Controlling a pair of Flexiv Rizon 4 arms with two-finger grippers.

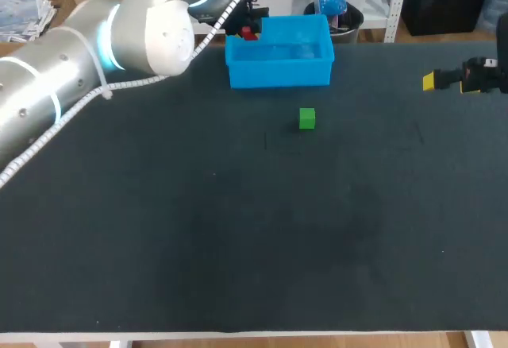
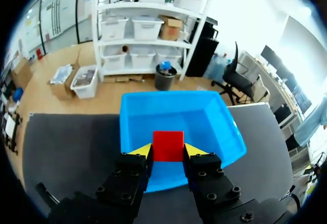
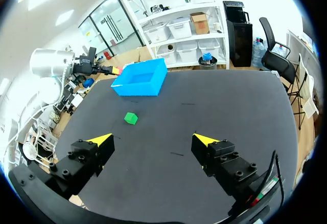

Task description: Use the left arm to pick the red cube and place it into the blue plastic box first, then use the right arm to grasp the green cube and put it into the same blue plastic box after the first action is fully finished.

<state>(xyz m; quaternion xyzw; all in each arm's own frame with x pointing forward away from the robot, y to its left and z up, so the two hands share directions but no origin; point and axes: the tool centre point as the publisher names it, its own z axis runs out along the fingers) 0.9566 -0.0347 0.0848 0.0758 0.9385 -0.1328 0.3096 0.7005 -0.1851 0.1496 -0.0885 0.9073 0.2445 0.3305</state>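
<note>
Left gripper (image 2: 168, 150) clamps the red cube (image 2: 168, 142) above the blue plastic box (image 2: 214, 117); the head view barely shows the cube. Right gripper (image 3: 153, 140) has its fingers wide.

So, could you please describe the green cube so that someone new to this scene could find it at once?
On the dark table, look for the blue plastic box near the far edge. The green cube sits alone on the table just in front of that box, apart from it. It is the only loose cube; the red cube is clamped in the left gripper.
</note>
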